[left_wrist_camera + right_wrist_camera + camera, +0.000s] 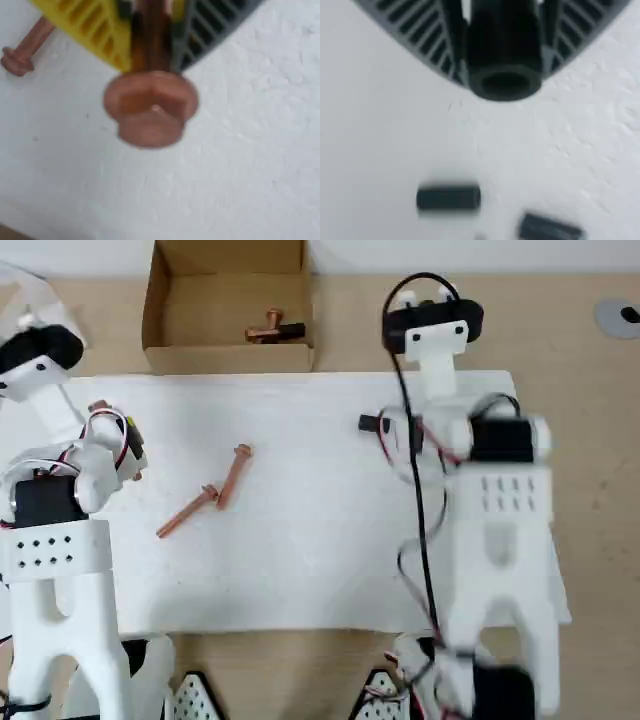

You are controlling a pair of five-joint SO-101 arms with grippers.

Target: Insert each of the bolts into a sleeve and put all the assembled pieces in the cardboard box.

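My left gripper (150, 47) is shut on a copper bolt (150, 107), whose head points at the camera between the yellow and grey fingers. In the high view this gripper (103, 418) hangs over the left end of the white mat. My right gripper (502, 42) is shut on a black sleeve (505, 65), its open bore facing out; from above it (377, 424) sits right of the mat's middle. Two loose bolts (235, 475) (187, 512) lie on the mat between the arms. Two more sleeves (448, 196) (550, 227) lie on the mat. The cardboard box (160, 315) holds two assembled pieces (275, 330).
The white mat (320, 560) covers the table's middle, with bare room in front of the loose bolts. One of the loose bolts lies close to my left gripper. The box stands beyond the mat's far edge, to the left. A grey disc (618, 315) sits at the far right corner.
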